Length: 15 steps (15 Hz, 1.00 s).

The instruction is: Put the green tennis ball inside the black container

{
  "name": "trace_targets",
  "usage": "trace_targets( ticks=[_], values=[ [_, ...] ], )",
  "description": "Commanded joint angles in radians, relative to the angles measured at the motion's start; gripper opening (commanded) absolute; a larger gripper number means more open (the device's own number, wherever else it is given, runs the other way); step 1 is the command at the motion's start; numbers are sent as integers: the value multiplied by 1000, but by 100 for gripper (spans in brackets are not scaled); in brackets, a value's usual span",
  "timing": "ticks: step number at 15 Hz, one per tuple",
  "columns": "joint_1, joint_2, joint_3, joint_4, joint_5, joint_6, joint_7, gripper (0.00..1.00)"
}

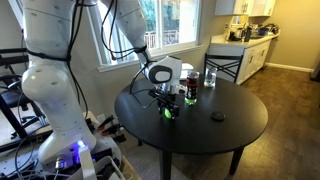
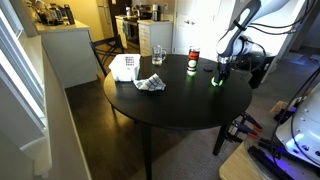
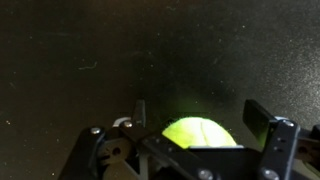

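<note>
The green tennis ball point(image 3: 200, 134) lies on the round black table point(image 1: 240, 125) and sits between my gripper's point(image 3: 200, 114) two fingers in the wrist view. The fingers stand apart on either side of it, with a small gap on each side. In both exterior views the gripper point(image 1: 165, 100) point(image 2: 219, 68) hangs just over the ball point(image 1: 168, 112) point(image 2: 214, 81). The black container point(image 1: 190, 90) point(image 2: 193, 62), a dark upright can of tennis balls with a red band, stands a short way from the ball, further in on the table.
A clear drinking glass point(image 1: 209, 77) point(image 2: 157, 55) stands past the can. A flat black disc point(image 1: 217, 117) lies on the table. A white box point(image 2: 125, 67) and a crumpled cloth point(image 2: 150, 84) lie at the far side. A chair point(image 1: 222, 68) stands behind the table.
</note>
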Motion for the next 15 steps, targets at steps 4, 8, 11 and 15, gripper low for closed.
trace_targets(
  ticks=[4, 8, 11, 15],
  values=[
    [-2, -33, -9, -30, -139, 54, 33, 100],
    [-14, -46, 5, -40, -142, 123, 16, 100],
    [-14, -34, 10, -42, -140, 155, 17, 100],
    [-20, -30, 17, -55, -139, 176, 2, 100]
  ],
)
